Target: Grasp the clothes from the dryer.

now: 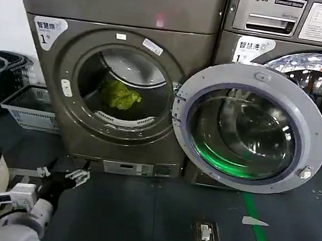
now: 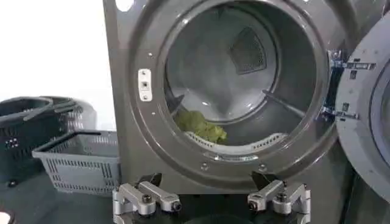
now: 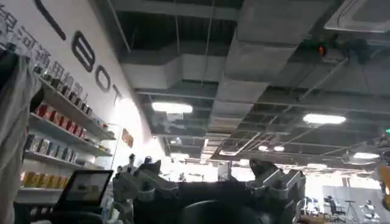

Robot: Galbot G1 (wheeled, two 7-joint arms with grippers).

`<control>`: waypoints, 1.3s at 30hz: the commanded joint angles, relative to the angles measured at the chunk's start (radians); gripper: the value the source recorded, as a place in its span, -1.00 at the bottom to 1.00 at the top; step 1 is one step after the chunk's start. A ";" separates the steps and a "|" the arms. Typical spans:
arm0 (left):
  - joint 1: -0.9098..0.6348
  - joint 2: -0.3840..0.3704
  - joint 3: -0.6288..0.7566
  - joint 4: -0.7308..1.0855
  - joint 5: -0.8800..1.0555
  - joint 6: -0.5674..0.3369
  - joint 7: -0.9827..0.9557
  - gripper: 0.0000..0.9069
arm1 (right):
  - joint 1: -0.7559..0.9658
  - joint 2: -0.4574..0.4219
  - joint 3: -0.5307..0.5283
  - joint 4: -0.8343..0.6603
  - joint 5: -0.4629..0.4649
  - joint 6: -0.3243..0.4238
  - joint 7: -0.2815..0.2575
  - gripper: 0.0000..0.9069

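The dryer (image 1: pixel 119 73) port gapes unblocked; its door (image 1: pixel 249 123) hangs open rightward.

The robot's left arm (image 1: pixel 20 221) is cased in smooth white shells, with a rounded white body panel beside it and thin black cables looping across the casing. A small white block sits near the wrist, and past it the arm turns black. The left gripper (image 1: pixel 61 176) has a black core and silver-grey metal fingers (image 2: pixel 146 198) built from jointed links, each pinned with dark round screws, ending in black tips. The right gripper (image 3: pixel 210 185) is the same make: a dark rounded body carrying grey linked fingers (image 3: pixel 137 182) with round pivot bolts.
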State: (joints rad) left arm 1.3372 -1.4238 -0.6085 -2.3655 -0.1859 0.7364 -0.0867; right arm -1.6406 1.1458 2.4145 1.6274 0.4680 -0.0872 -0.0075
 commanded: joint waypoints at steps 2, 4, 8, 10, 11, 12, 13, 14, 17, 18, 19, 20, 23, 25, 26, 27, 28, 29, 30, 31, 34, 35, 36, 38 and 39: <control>-0.005 -0.006 0.022 0.007 0.062 0.049 0.007 1.00 | 0.004 -0.003 0.006 0.005 0.076 0.004 0.037 1.00; -0.009 -0.010 0.033 0.009 0.062 0.049 0.004 1.00 | 0.004 0.004 0.004 0.006 0.082 0.009 0.040 1.00; -0.016 -0.008 0.043 0.010 0.049 0.049 -0.004 1.00 | 0.000 0.007 0.010 0.007 0.086 0.010 0.043 1.00; -0.027 -0.004 0.025 0.021 -0.159 0.049 -0.071 1.00 | -0.003 0.007 0.014 0.009 0.086 0.007 0.041 1.00; -0.028 -0.004 0.024 0.025 -0.167 0.049 -0.086 1.00 | -0.003 0.008 0.014 0.009 0.086 0.007 0.040 1.00; -0.028 -0.003 0.023 0.030 -0.146 0.049 -0.080 1.00 | -0.003 0.009 0.013 0.010 0.086 0.008 0.043 1.00; -0.030 -0.002 0.023 0.032 -0.142 0.049 -0.084 1.00 | -0.003 0.010 0.013 0.012 0.088 0.008 0.044 1.00; -0.035 0.001 0.021 0.033 -0.143 0.049 -0.086 1.00 | -0.003 0.012 0.014 0.013 0.088 0.007 0.044 1.00; -0.041 0.011 0.019 0.044 -0.084 0.049 -0.046 1.00 | -0.002 0.018 0.015 0.018 0.092 0.008 0.050 1.00; -0.042 0.011 0.019 0.048 -0.066 0.049 -0.036 1.00 | -0.003 0.019 0.015 0.019 0.094 0.009 0.052 1.00; -0.045 0.011 0.018 0.053 -0.055 0.049 -0.026 1.00 | -0.004 0.021 0.018 0.021 0.097 0.008 0.052 1.00; -0.047 0.010 0.018 0.056 -0.054 0.049 -0.026 1.00 | -0.005 0.021 0.020 0.020 0.098 0.008 0.052 1.00; -0.049 0.007 0.022 0.063 -0.052 0.049 -0.049 1.00 | -0.008 0.019 0.026 0.016 0.102 0.008 0.053 1.00; -0.052 0.006 0.025 0.063 -0.030 0.049 -0.067 1.00 | -0.007 0.017 0.029 0.013 0.102 0.008 0.054 1.00; -0.051 0.007 0.027 0.062 -0.016 0.049 -0.068 1.00 | -0.007 0.018 0.029 0.012 0.102 0.008 0.054 1.00; -0.050 0.006 0.028 0.061 0.003 0.049 -0.066 1.00 | -0.007 0.019 0.027 0.011 0.102 0.008 0.054 1.00; -0.049 0.005 0.033 0.060 0.021 0.049 -0.061 1.00 | -0.005 0.020 0.025 0.012 0.102 0.009 0.055 1.00; -0.048 0.004 0.034 0.059 0.037 0.049 -0.048 1.00 | -0.004 0.021 0.024 0.013 0.102 0.009 0.054 1.00; -0.046 0.004 0.034 0.059 0.049 0.049 -0.026 1.00 | -0.004 0.021 0.023 0.013 0.102 0.009 0.054 1.00; -0.045 0.003 0.034 0.057 0.038 0.049 -0.023 1.00 | -0.004 0.020 0.021 0.013 0.102 0.009 0.053 1.00; -0.046 -0.006 0.032 0.048 -0.090 0.049 -0.068 1.00 | -0.002 0.016 0.022 0.012 0.101 0.008 0.052 1.00; -0.046 -0.013 0.037 0.048 -0.101 0.049 -0.074 1.00 | 0.000 0.015 0.022 0.011 0.099 0.009 0.053 1.00; -0.046 -0.015 0.041 0.049 -0.101 0.049 -0.077 1.00 | 0.000 0.015 0.021 0.011 0.099 0.008 0.052 1.00; -0.048 -0.017 0.045 0.057 -0.090 0.049 -0.090 1.00 | 0.000 0.014 0.020 0.010 0.099 0.009 0.053 1.00; -0.049 -0.019 0.045 0.060 -0.076 0.049 -0.089 1.00 | -0.001 0.014 0.020 0.008 0.099 0.009 0.053 1.00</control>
State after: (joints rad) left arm 1.2904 -1.4368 -0.5687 -2.3151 -0.2277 0.7363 -0.1471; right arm -1.6409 1.1616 2.4354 1.6388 0.5663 -0.0791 0.0440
